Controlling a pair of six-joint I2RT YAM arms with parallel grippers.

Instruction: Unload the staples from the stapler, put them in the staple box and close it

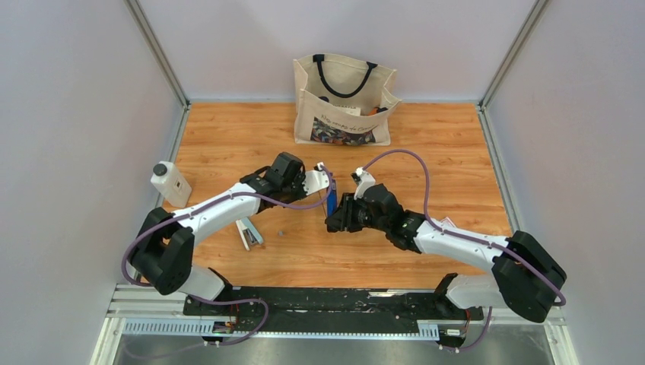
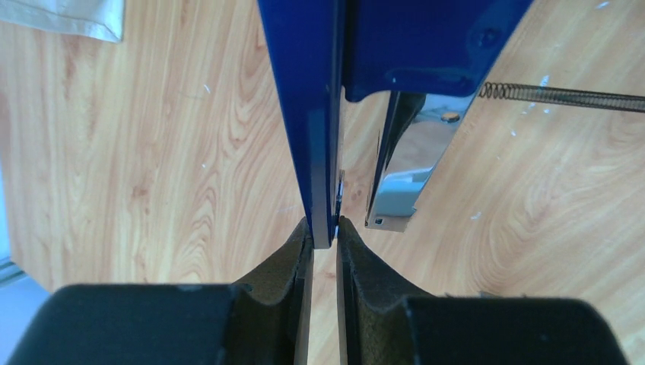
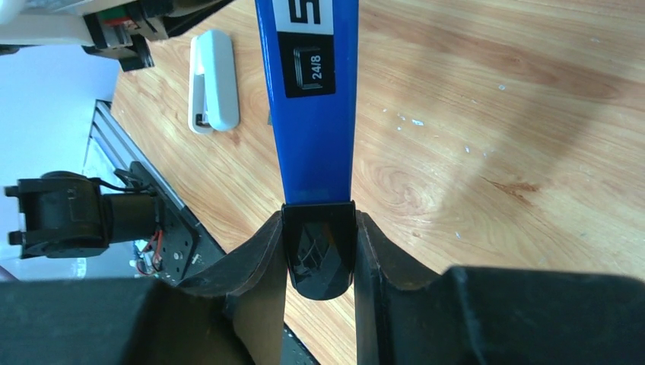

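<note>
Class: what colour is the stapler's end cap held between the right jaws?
The end cap is black; the right wrist view shows it best.

Cream tote (image 1: 344, 103) with black handles, upright at far edge of wood table (image 1: 456, 152), touching back wall. Colourful print on front pocket; dark items and something orange inside, not identifiable.
White bottle (image 1: 172, 185) with dark cap, upright near left edge, well apart from tote.
White stapler (image 3: 214, 80), closed, flat on table left of centre, nearer front edge than bottle.
Small dark speck (image 1: 281, 231) on wood just right of white stapler.
Pale flat item (image 1: 446, 222) toward right side, mostly hidden.
</note>
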